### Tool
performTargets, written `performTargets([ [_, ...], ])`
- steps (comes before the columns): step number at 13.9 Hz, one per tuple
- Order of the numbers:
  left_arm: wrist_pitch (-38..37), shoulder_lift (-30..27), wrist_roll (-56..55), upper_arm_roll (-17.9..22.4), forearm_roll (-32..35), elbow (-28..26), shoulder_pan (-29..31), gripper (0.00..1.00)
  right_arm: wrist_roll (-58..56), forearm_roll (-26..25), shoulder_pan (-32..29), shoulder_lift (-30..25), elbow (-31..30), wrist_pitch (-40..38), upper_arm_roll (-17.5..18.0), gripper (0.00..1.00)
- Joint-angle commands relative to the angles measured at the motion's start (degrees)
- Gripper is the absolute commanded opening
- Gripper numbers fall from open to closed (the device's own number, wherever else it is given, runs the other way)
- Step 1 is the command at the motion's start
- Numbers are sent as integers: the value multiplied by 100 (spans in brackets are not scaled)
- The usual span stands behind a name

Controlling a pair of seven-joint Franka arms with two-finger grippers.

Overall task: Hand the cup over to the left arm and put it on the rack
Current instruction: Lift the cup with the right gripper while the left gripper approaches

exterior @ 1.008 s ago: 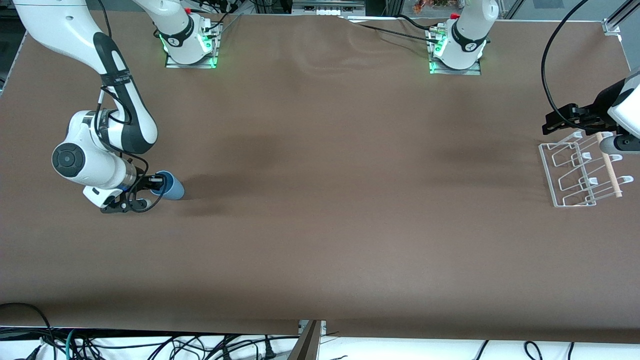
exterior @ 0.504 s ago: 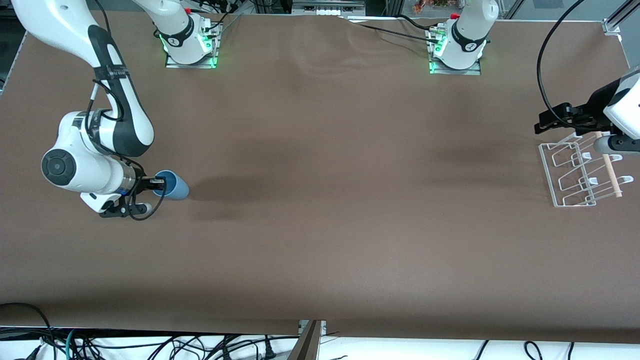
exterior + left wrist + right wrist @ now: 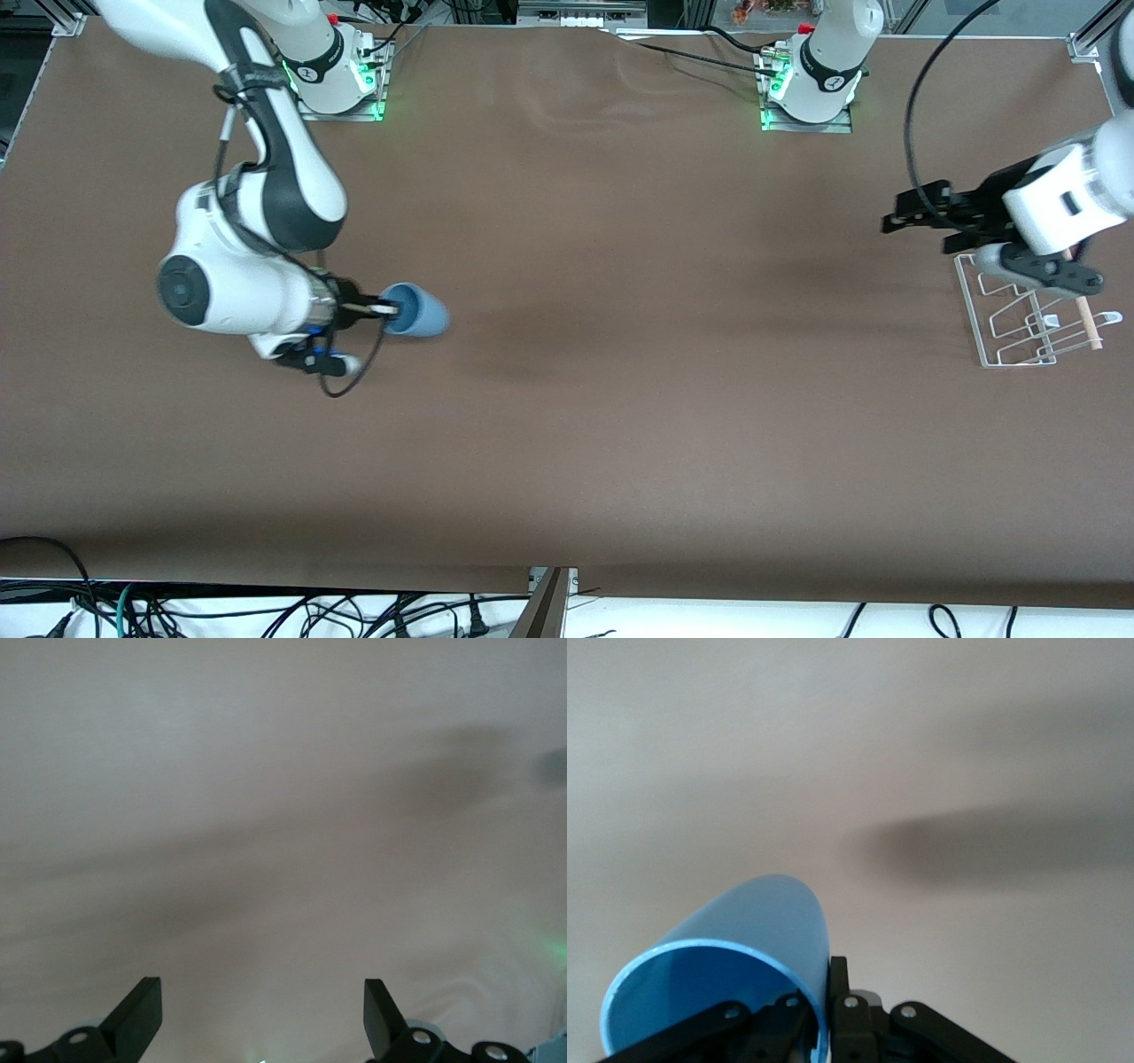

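— Looking at the cup (image 3: 418, 312) first: what is it like?

— Small, plain, light blue, slightly tapered, no handle. It lies on its side in the air over the table (image 3: 567, 425), toward the right arm's end and well apart from the rack (image 3: 1019, 319). Its open mouth faces the right gripper (image 3: 383, 309) and its closed base points toward the rack.

— And how is it held?

— The right gripper's fingers are pinched tight on the rim, one inside the mouth and one outside. In the right wrist view the cup (image 3: 726, 979) fills the lower corner, with the wall clamped between the fingers (image 3: 833, 992). Its shadow falls on the table near it, toward the rack.

— What of the rack itself?

— White wire, with upright loops and a light wooden dowel (image 3: 1087, 321) along one side, sitting at the left arm's end of the table.

— Where is the left gripper (image 3: 893, 220)?

— Up in the air over the table just beside the rack, jaws spread wide with nothing between them. Its wrist view shows only the two dark fingertips (image 3: 137, 1014) and bare table.

— Anything hard to see?

— The left arm's wrist covers the part of the rack nearest the bases. The lower part of the cup's mouth is cut off in the right wrist view, and part of its rim is hidden by the fingers.
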Motion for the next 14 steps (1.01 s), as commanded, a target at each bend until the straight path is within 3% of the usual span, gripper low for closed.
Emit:
performTargets([
  [1,451,239,672,33,-173,-23,-312,100,1006,979,455,309,589,-106,-47,0],
  [4,883,546,1665,-19,-216,-23,-681,100,2043,2061,878,363,958,-80,-39,0],
  [7,1243,819,2614,-212,-400,-41,-744,100,2976,2809,1316,354,1293,-54,-47,0],
  [9,1515,916,3299,-213,-821,-198,-744,100,3617,2995,1607,345,1460,383,-39,0],
  [14,1955,978,4444,-379,-1086,-278,-770,100,5025,3075,2231,328,1707,1193,-39,0],
])
